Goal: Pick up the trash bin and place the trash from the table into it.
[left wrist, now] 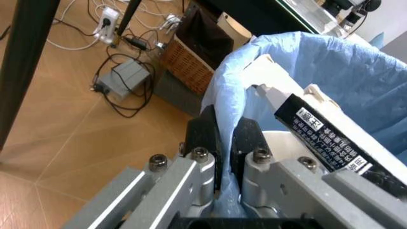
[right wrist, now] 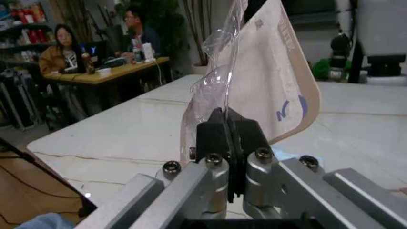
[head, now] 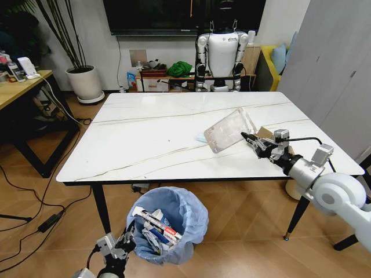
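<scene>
Spreading wide before me, the white marble-veined worktop (head: 156,139) is the biggest thing here, hard and glossy, so thin litter lying flat on it would be awkward to get under. Nearly bare now, it carries a pale blue face mask (head: 201,138) and some torn brown cardboard (head: 265,132) toward my right side.

Below its near edge, the trash bin (head: 188,217) hangs by my left side, lined with a crinkly light-blue bag and already part full of cartons and wrappers. My left gripper (left wrist: 224,143) has its jaws pinched closed over the rim and liner. I judge the bin light but the liner slippery, so the hold wants rim and film together, not film alone.

Then there is the clear plastic packet (head: 230,130), raised above the worktop at my right. My right gripper (right wrist: 228,138) has its jaws clamped on the packet's lower edge. It looks featherweight, floppy and slick; it bows over from the pinch, so an edge grip seems right, though a loose one could let it slide out.
</scene>
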Motion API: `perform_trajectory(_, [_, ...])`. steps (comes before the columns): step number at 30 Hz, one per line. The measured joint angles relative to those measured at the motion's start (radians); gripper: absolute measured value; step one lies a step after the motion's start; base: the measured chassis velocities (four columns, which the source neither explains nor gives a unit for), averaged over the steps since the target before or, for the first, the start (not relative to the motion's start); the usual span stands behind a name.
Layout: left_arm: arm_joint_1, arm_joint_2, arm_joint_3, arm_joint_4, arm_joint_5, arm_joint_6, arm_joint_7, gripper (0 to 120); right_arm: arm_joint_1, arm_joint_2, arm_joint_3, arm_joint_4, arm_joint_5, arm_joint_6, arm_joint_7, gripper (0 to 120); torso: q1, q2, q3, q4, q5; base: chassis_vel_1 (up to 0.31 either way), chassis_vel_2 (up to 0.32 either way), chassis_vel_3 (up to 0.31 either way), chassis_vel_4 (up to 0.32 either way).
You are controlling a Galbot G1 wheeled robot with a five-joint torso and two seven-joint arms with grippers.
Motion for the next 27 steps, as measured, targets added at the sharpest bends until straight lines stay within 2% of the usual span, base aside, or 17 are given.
perform_trajectory(6, [0.005,0.007,-0.004,-0.012,-0.008,0.001,-0.015,0,-0.08,-0.014,0.062,0.087,-0.09,0.046,-0.07,0,0.0,0.0,0.0,0.0,0.0,0.0,0.0,0.0,0.0])
perform_trajectory(13, [0.005,0.011,-0.003,-0.018,-0.041,0.032,-0.086,0,-0.123,-0.021,0.058,0.125,-0.187,0.092,-0.112,0,0.0,0.0,0.0,0.0001,-0.0001,0.0,0.0,0.0,0.0])
perform_trajectory(17, [0.006,0.003,0.005,-0.008,-0.04,0.054,-0.125,0,-0.187,-0.028,0.042,0.138,-0.297,0.139,-0.14,0,0.0,0.0,0.0,0.0002,0.0,0.0,0.0,0.0,0.0])
perform_trajectory(22, [-0.005,-0.005,0.016,-0.003,-0.037,0.056,-0.127,0,-0.233,-0.027,0.027,0.153,-0.373,0.168,-0.159,0,0.0,0.0,0.0,0.0,0.0,0.0,0.0,0.0,0.0])
perform_trajectory(27, [-0.013,-0.005,0.028,0.003,-0.03,0.055,-0.117,0,-0.231,-0.037,0.019,0.182,-0.375,0.181,-0.163,0,0.0,0.0,0.0,0.0001,0.0,0.0,0.0,0.0,0.0])
